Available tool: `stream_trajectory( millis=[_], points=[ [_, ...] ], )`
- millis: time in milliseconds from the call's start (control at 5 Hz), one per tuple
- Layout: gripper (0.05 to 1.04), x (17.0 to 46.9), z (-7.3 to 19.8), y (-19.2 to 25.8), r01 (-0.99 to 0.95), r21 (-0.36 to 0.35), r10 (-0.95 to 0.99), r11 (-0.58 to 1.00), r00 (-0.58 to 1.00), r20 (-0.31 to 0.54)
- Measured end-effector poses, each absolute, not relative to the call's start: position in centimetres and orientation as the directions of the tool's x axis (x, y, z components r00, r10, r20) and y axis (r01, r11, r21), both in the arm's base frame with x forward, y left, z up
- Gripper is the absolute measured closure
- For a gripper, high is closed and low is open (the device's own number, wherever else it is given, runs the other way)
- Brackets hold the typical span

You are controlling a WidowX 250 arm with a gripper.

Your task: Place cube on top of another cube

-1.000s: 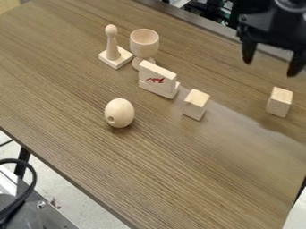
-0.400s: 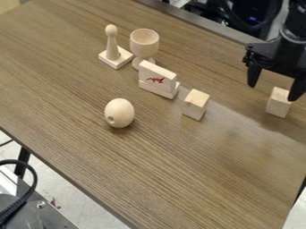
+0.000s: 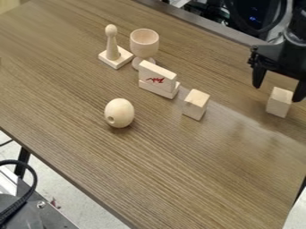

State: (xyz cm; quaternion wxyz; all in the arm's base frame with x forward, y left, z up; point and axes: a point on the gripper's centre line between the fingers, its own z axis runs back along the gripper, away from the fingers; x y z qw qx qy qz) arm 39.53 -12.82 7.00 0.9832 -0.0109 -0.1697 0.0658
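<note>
- At the lower left edge of the frame, a black cable curves over a grey metal part, just beside the wooden table.
- In the upper left, a pale wooden peg with a round head stands upright on a square base.
- Left of centre, a wooden ball rests on the table, a small hole low on its side.
- Near the peg, on its right, a wooden goblet stands upright.
- Just in front of the goblet, a flat wooden block with a red mark stands on edge on a wooden slab.
- Right of centre, the first cube sits on the table, near the slab.
- At the right, the black gripper hangs with its two fingers spread wide — one to each side of the second cube's top as seen here.
- That second cube sits on the table, well apart from the first — whether a finger touches it, I cannot tell.
</note>
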Motion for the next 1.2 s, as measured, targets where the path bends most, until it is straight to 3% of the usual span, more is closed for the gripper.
stream_trajectory(
  millis=[1000, 1200],
  points=[
    [0.083, 40.4, 5.5, -13.6, -0.092, -0.035, 0.099, 0.995, 0.940, 0.327],
    [0.120, 40.3, 4.2, -13.6, -0.091, -0.026, 0.095, 0.995, 0.947, 0.308]
  ],
)
